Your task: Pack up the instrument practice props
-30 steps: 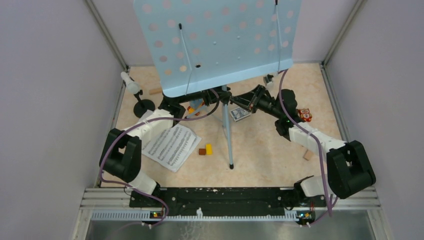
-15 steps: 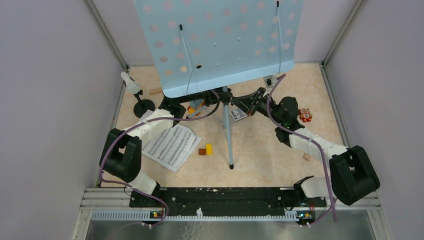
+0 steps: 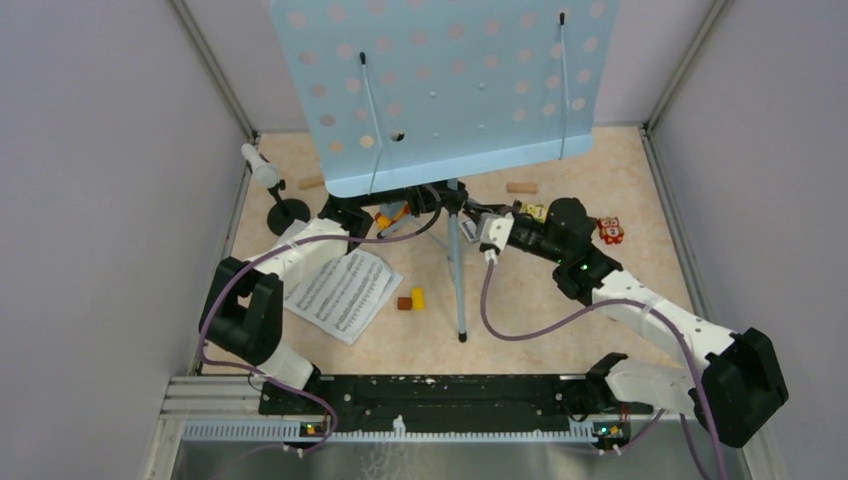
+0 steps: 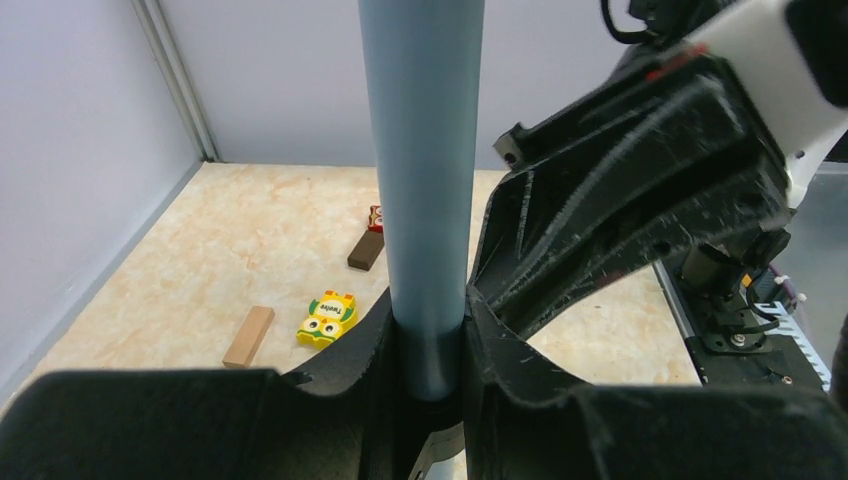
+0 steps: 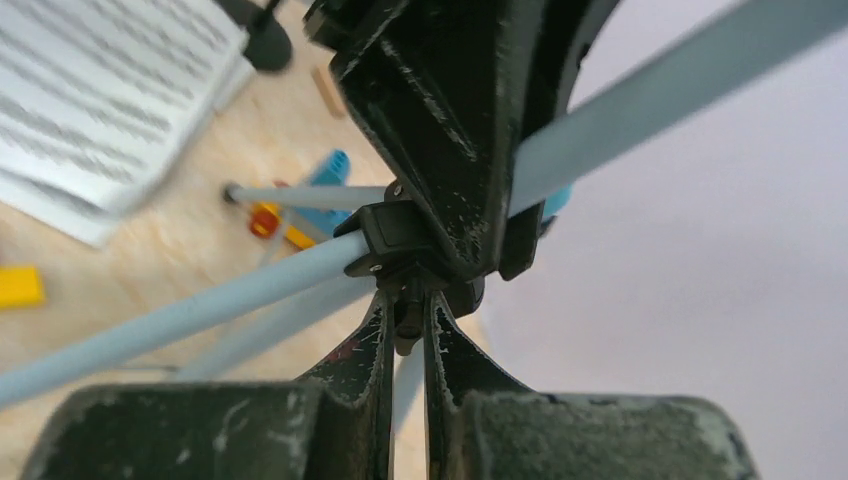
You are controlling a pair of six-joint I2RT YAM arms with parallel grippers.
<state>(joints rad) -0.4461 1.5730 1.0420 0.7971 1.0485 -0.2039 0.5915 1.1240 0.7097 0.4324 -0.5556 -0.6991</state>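
Note:
The light-blue perforated music rack (image 3: 440,80) stands at the back on its pole (image 4: 425,150), with one tripod leg (image 3: 458,290) running toward me. My left gripper (image 3: 437,198) (image 4: 427,335) is shut round the pole just under the panel. From the right, my right gripper (image 3: 467,214) (image 5: 405,320) is shut on a small black knob (image 5: 404,325) under the stand's black collar (image 5: 420,230). White sheet-music pages (image 3: 340,290) lie left of the leg. A white toy microphone (image 3: 261,167) sits in a black round-based holder (image 3: 288,212) at the far left.
Near the pole's foot lie a blue and orange toy (image 3: 390,215) and a card deck (image 3: 470,229). Small yellow and brown blocks (image 3: 412,299) rest by the pages. Wooden blocks (image 3: 521,187) and owl pieces (image 3: 610,230) (image 4: 327,315) dot the back right. Walls close three sides.
My right gripper has turned at the collar, shut on the knob. Its elbow moved toward the near right. The rack panel leaned slightly right.

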